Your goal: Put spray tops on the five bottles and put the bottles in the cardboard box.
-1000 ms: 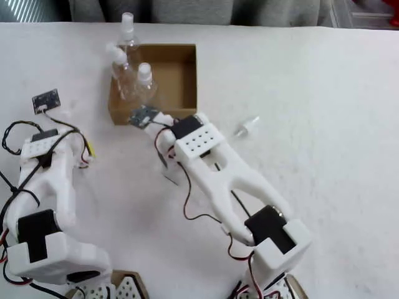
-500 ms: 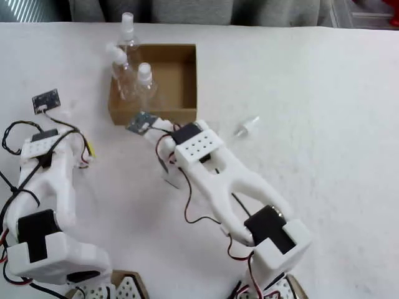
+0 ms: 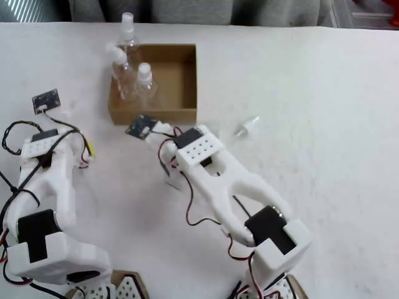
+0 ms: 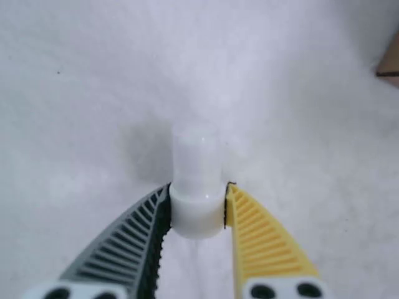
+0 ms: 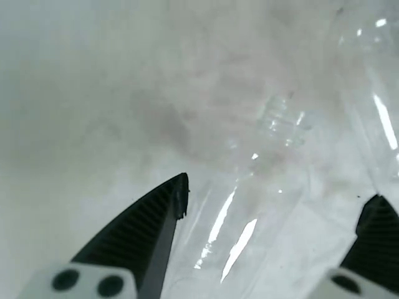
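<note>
Retreat: right arm (image 3: 218, 180) drew back from the cardboard box (image 3: 153, 116); right gripper (image 5: 277, 199) gaped over a capless bottle (image 5: 249, 218) lying beneath. My left gripper (image 4: 197, 187) pinched a spray top (image 4: 195, 162). Capping looked next.

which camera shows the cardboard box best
The high view: the whole cardboard box shows from above, open, with its floor visible. The left wrist view catches just a brown corner, likely the box.
</note>
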Controlling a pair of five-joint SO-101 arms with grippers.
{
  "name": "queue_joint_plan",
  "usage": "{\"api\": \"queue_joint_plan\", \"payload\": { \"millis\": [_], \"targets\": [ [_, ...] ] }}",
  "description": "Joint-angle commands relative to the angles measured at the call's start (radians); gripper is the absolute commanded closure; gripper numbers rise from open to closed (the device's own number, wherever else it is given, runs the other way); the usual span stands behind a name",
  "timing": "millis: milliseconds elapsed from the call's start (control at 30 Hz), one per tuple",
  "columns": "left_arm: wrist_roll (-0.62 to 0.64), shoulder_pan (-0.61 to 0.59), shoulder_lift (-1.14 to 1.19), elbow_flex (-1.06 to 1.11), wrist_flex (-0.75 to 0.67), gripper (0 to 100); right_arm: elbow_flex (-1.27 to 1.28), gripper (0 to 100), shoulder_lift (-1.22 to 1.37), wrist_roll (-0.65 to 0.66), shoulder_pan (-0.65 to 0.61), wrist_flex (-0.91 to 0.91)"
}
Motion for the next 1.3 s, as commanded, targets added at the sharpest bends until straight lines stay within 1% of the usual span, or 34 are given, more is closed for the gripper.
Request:
{"api": "queue_joint_plan", "payload": {
  "millis": [0,100,200,367,567,700,833,867,933,1033,1100,1200,1267],
  "targets": [
    [-0.008,-0.005,-0.007,-0.043,-0.020,93,0.012,61.5,-0.016,0.012,-0.007,-0.061],
    [-0.008,-0.005,-0.007,-0.043,-0.020,93,0.014,61.5,0.025,0.012,-0.007,-0.091],
    [-0.008,-0.005,-0.007,-0.043,-0.020,93,-0.008,61.7,0.044,0.012,-0.007,-0.085],
    [-0.008,-0.005,-0.007,-0.043,-0.020,93,-0.011,69.3,0.047,0.012,0.001,-0.091],
    [-0.008,-0.005,-0.007,-0.043,-0.020,93,-0.012,71.2,0.047,0.012,0.002,-0.091],
    [-0.008,-0.007,-0.007,-0.043,-0.020,93,-0.014,81.8,0.042,0.003,0.002,-0.091],
    [-0.008,-0.007,-0.007,-0.043,-0.020,93,-0.015,98.2,0.038,0.003,0.005,-0.091],
    [-0.008,-0.007,-0.007,-0.043,-0.020,93,-0.015,98.7,0.036,0.003,0.007,-0.091],
    [-0.008,-0.007,-0.007,-0.043,-0.020,93,-0.015,95.5,0.036,0.003,0.007,-0.091],
    [-0.008,-0.007,-0.007,-0.043,-0.020,93,-0.023,96.8,0.033,0.003,0.007,-0.087],
    [-0.008,-0.007,-0.007,-0.043,-0.020,93,-0.044,98.4,0.012,-0.043,0.008,-0.056],
    [-0.008,-0.005,-0.007,-0.043,-0.020,93,-0.071,98.1,-0.041,-0.183,0.038,-0.002],
    [-0.008,-0.005,-0.007,-0.043,-0.020,93,-0.072,98.1,-0.087,-0.250,0.058,0.018]
  ]
}}
